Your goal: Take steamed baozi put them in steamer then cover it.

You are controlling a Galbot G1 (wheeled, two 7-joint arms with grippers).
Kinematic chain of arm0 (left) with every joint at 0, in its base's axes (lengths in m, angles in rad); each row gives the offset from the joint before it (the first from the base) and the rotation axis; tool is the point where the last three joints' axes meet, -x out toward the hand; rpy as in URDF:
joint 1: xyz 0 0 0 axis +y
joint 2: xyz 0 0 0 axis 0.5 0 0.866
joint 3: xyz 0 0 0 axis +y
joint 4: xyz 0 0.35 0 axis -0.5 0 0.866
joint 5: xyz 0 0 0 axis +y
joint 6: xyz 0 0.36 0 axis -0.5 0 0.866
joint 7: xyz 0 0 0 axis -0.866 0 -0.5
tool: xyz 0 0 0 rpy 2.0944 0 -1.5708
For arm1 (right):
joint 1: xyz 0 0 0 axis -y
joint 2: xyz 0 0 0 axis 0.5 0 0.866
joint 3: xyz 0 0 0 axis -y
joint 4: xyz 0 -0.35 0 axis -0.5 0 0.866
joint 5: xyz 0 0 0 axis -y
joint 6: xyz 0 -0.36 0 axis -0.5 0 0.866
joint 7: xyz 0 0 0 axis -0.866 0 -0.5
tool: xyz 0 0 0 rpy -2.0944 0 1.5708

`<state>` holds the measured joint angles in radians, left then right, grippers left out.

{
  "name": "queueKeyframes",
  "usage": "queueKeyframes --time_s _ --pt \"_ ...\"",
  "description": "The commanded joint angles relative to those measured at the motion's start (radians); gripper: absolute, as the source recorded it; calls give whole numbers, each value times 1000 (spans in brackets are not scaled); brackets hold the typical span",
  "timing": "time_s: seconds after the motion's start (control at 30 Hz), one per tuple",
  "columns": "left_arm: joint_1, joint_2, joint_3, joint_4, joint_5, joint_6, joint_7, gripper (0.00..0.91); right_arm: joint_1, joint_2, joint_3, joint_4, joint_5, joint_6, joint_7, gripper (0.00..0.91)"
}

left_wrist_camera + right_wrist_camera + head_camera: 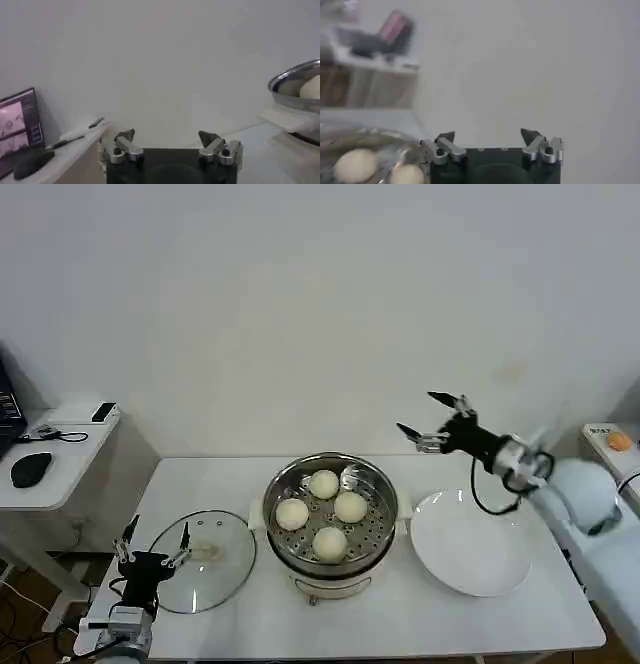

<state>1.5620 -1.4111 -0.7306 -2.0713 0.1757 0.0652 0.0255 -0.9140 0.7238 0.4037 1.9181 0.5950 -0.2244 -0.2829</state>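
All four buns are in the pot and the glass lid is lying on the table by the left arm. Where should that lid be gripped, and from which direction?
Grip the cover by the cream-white bar handle at its centre, coming straight down from above. It lies flat on the table with the handle raised, while its metal rim sits too low to pinch. The open left pincer is nearest, at the lid's left edge.

Plain white wall fills the back from nine to three o'clock, evenly lit. White tabletop sits at six. At nine o'clock, a white side desk carries a black mouse and cables, with a laptop screen glowing there.
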Motion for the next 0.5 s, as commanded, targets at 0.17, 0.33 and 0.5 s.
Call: queueKeyframes --time_s 0.17,0.33,0.5 --pt "47 15 1 12 153 -65 -44 907 -642 245 392 107 22 188 200 907" --pt "69 20 1 3 192 -77 -63 907 -676 315 372 79 -1 202 209 907" --pt "80 20 -5 8 235 -97 -76 907 -681 341 333 53 -62 192 240 907"
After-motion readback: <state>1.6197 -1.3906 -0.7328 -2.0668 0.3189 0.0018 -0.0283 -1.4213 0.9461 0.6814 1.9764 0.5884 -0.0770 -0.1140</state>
